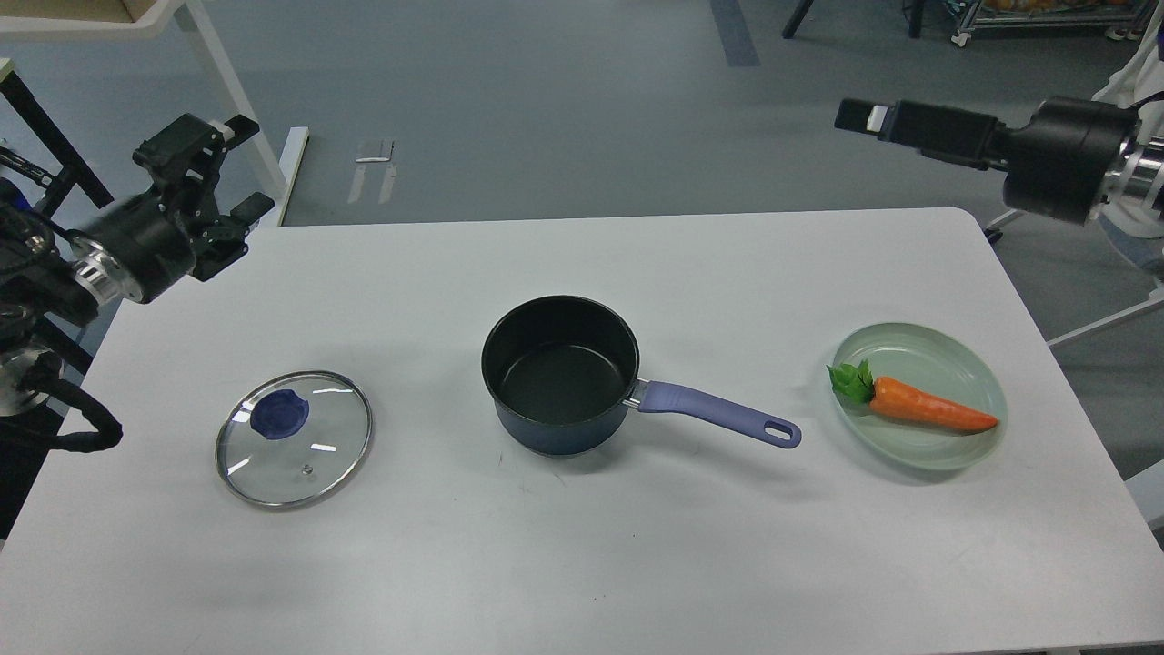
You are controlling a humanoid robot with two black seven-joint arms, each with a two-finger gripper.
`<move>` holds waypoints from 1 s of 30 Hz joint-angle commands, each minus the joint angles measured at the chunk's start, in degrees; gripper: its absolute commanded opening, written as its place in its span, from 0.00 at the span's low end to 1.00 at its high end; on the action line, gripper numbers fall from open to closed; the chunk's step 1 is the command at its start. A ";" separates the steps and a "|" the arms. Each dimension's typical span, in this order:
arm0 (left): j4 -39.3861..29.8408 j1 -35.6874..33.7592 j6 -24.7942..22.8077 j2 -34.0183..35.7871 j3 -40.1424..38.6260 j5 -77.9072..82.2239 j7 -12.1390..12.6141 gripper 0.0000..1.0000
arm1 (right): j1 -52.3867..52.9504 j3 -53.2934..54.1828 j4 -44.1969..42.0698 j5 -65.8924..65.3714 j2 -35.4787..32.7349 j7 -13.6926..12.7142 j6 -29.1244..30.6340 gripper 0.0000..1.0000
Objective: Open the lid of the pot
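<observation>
The dark-blue pot (562,375) stands uncovered at the middle of the white table (637,546), its black inside showing and its purple-blue handle (718,412) pointing right. The glass lid (294,438) with a metal rim and purple-blue knob (280,414) lies flat on the table left of the pot, apart from it. My left gripper (238,170) is raised over the table's far left corner, fingers spread, holding nothing. My right gripper (855,115) is raised beyond the far right edge, seen side-on, so its fingers cannot be told apart.
A pale green glass plate (964,450) with an orange toy carrot (928,407) sits at the right of the table. A white frame (232,100) stands on the floor behind the left corner.
</observation>
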 commanded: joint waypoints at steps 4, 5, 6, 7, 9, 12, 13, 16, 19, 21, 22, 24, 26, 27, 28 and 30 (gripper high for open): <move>4.69 0.12 -0.78 -5.80 -0.33 -3.77 0.01 0.99 | -4.94 0.08 -2.66 17.28 -0.83 0.00 -12.88 0.99; 5.66 0.12 -0.87 -6.59 -0.42 -5.17 0.01 0.99 | -5.30 0.08 -2.74 19.12 -0.83 0.00 -13.41 0.99; 6.37 0.12 -0.96 -7.29 -0.42 -7.28 0.01 0.99 | -5.74 -0.01 -2.83 21.32 -0.83 0.00 -13.85 0.99; 6.99 0.12 -0.96 -7.82 -0.42 -9.21 0.01 0.99 | -6.09 -0.10 -2.75 23.69 -0.74 0.00 -14.12 0.99; 8.04 0.56 -1.05 -8.97 -0.42 -14.13 0.01 0.99 | -7.14 -0.10 -2.75 29.83 -0.22 0.00 -14.29 0.99; 8.22 1.52 -1.05 -10.99 -0.42 -19.59 0.01 0.99 | -7.85 -0.19 -1.96 41.42 0.05 0.00 -14.03 0.99; 8.22 1.96 -1.05 -11.43 -0.50 -20.65 0.01 0.99 | -8.11 -0.19 -1.87 44.60 0.40 0.00 -13.68 1.00; 8.22 3.36 -1.05 -12.75 -2.17 -21.89 0.01 0.99 | -9.16 -0.10 -1.69 51.82 1.28 0.00 -13.33 1.00; 8.14 4.42 -1.14 -13.28 -4.45 -21.97 0.01 0.99 | -10.31 0.08 -1.69 54.73 2.33 0.00 -12.10 1.00; 8.14 5.21 -2.36 -13.54 -5.77 -22.15 1.28 0.99 | -11.10 0.43 -1.78 57.36 2.95 0.00 -9.12 1.00; 8.14 5.74 -3.32 -13.54 -6.39 -22.50 2.25 0.99 | -11.54 0.60 -1.78 58.85 3.38 0.00 -7.54 1.00; 8.14 6.44 -4.73 -13.54 -6.83 -22.85 3.13 0.99 | -12.33 1.22 -2.04 61.67 4.35 0.00 -5.16 1.00; 8.14 6.88 -5.53 -13.46 -6.92 -22.94 3.14 0.99 | -13.12 2.09 -2.13 63.43 4.97 0.00 -3.67 1.00; 8.14 7.06 -5.79 -13.45 -7.01 -22.94 3.14 0.99 | -13.65 2.53 -2.13 63.96 5.23 0.00 -2.96 1.00; 8.22 7.24 -6.23 -13.45 -7.10 -22.94 3.14 0.99 | -14.43 2.97 -2.13 64.23 5.67 0.00 -2.26 1.00; 8.14 7.50 -7.37 -13.45 -7.36 -22.94 3.14 0.99 | -16.28 3.85 -2.22 64.23 6.46 0.00 -1.12 1.00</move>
